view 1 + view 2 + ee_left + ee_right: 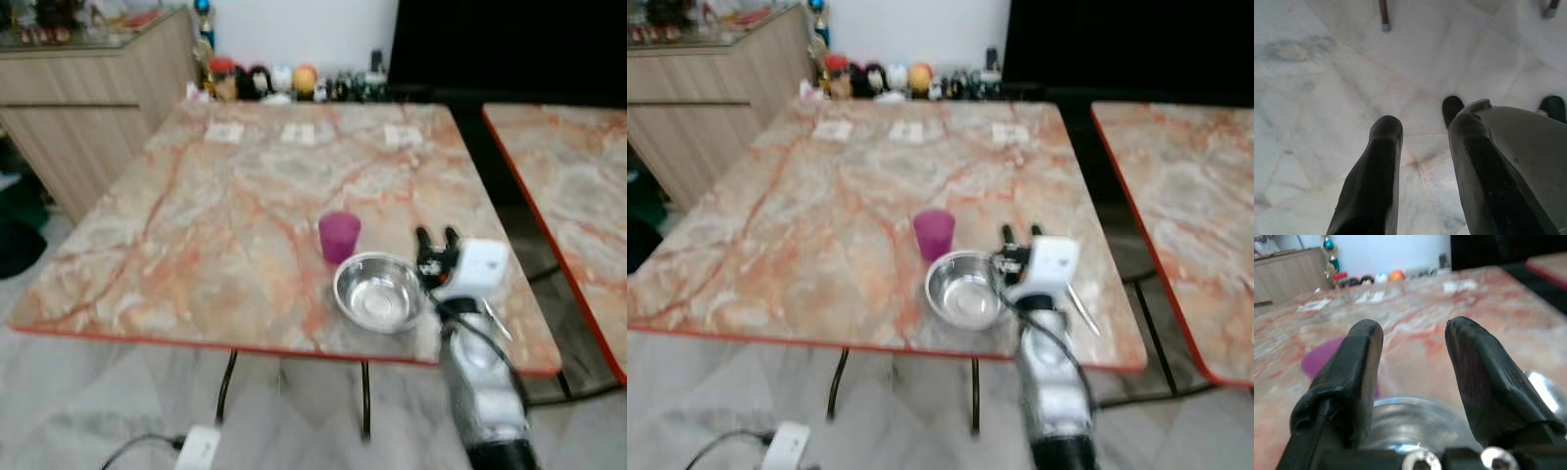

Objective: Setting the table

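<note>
A steel bowl [379, 292] sits near the front edge of the marble desk [216, 215], with a purple cup [339, 236] upright just behind it, close but whether touching is unclear. The right gripper [438, 238] hovers at the bowl's right rim, its fingers [1354, 367] spread apart and holding nothing. The left gripper [1422, 142] hangs over the pale floor [1327, 73], fingers parted and empty. Paper slips [306, 132] lie along the desk's far side, with small toy figurines beyond.
</note>
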{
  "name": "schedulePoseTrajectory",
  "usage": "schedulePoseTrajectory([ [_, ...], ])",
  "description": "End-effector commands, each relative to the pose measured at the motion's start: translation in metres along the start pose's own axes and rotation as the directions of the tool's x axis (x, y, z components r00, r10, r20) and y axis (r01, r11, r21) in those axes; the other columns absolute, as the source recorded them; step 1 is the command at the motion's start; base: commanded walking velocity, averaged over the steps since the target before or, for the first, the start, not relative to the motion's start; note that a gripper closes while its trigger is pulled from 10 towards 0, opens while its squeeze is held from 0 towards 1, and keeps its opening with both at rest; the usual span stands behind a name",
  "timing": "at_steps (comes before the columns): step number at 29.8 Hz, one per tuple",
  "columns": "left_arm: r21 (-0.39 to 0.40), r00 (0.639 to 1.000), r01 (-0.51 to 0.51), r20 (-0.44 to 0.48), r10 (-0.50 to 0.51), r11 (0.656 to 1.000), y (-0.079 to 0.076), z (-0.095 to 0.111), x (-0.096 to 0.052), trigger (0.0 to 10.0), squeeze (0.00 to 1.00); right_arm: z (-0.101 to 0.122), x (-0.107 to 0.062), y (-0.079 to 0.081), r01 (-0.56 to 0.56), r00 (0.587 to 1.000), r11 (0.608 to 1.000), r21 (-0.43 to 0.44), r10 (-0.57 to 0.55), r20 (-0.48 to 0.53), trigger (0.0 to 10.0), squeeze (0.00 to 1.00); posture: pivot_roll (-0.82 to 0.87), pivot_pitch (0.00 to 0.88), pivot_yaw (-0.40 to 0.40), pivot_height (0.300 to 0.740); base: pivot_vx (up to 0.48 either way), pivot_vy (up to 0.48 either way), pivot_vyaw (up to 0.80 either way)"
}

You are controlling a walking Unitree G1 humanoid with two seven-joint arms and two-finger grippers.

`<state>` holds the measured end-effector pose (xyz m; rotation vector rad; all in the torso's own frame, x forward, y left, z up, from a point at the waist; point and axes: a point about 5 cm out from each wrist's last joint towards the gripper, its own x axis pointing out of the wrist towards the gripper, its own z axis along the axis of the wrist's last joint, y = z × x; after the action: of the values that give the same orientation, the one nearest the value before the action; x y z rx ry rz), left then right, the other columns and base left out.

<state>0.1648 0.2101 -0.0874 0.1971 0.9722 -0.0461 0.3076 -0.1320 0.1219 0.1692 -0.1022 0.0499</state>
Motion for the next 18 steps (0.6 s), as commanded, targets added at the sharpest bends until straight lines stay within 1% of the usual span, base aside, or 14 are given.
schedulePoseTrajectory([
  [1,-0.001,1.0,0.012,-0.01,-0.012,1.0,-0.004,-0.001,0.0,10.0,0.0,0.002,-0.004,-0.007,0.03,1.0,0.999,0.033,-0.03,-0.005,10.0,1.0,-0.09,0.025,0.025,0.74,0.0,0.0,0.0],
  [3,0.0,1.0,0.01,-0.011,-0.01,1.0,-0.003,-0.002,0.0,10.0,0.0,0.005,-0.008,-0.007,0.041,0.999,0.997,0.064,-0.041,-0.013,10.0,1.0,-0.09,0.025,0.025,0.74,0.0,0.0,0.0],
  [8,0.003,1.0,0.009,-0.013,-0.009,1.0,-0.003,-0.002,0.0,10.0,0.0,0.006,-0.014,-0.011,0.071,0.997,0.994,0.082,-0.068,-0.039,10.0,1.0,-0.09,0.025,0.025,0.74,0.0,0.0,0.0],
  [10,0.005,1.0,0.009,-0.014,-0.009,1.0,-0.002,-0.002,0.0,10.0,0.0,0.007,-0.017,-0.014,0.092,0.994,0.992,0.081,-0.087,-0.068,10.0,1.0,-0.09,0.026,0.025,0.74,0.0,0.0,0.0],
  [11,0.006,1.0,0.009,-0.014,-0.009,1.0,-0.002,-0.002,0.0,10.0,0.0,0.007,-0.018,-0.015,0.105,0.992,0.99,0.097,-0.097,-0.082,10.0,0.58,-0.09,0.026,0.024,0.74,0.0,0.0,0.0],
  [12,0.006,1.0,0.009,-0.014,-0.009,1.0,-0.002,-0.002,0.0,10.0,0.0,0.007,-0.018,-0.015,0.105,0.992,0.99,0.097,-0.097,-0.082,10.0,0.58,-0.09,0.026,0.024,0.74,0.0,0.0,0.0],
  [13,0.007,1.0,0.009,-0.017,-0.009,1.0,-0.002,-0.003,0.0,10.0,0.0,0.008,-0.021,-0.015,0.12,0.987,0.984,0.134,-0.105,-0.119,10.0,0.0,-0.09,0.027,0.026,0.74,0.0,0.0,0.0],
  [15,0.007,1.0,0.009,-0.02,-0.009,1.0,-0.002,-0.004,0.0,10.0,0.0,0.007,-0.025,-0.019,0.159,0.974,0.979,0.126,-0.135,-0.181,10.0,0.0,-0.09,0.025,0.025,0.74,0.0,0.0,0.0],
  [16,0.009,1.0,0.009,-0.023,-0.008,1.0,-0.001,-0.004,-0.001,10.0,0.0,0.004,-0.026,-0.025,0.22,0.953,0.966,0.138,-0.182,-0.242,10.0,0.0,-0.1,0.026,0.028,0.74,0.0,0.0,0.0],
  [18,0.01,1.0,0.009,-0.025,-0.008,1.0,-0.001,-0.005,-0.001,10.0,0.0,0.003,-0.026,-0.027,0.235,0.947,0.962,0.141,-0.195,-0.255,10.0,0.0,-0.1,0.025,0.028,0.74,0.0,0.0,0.0],
])
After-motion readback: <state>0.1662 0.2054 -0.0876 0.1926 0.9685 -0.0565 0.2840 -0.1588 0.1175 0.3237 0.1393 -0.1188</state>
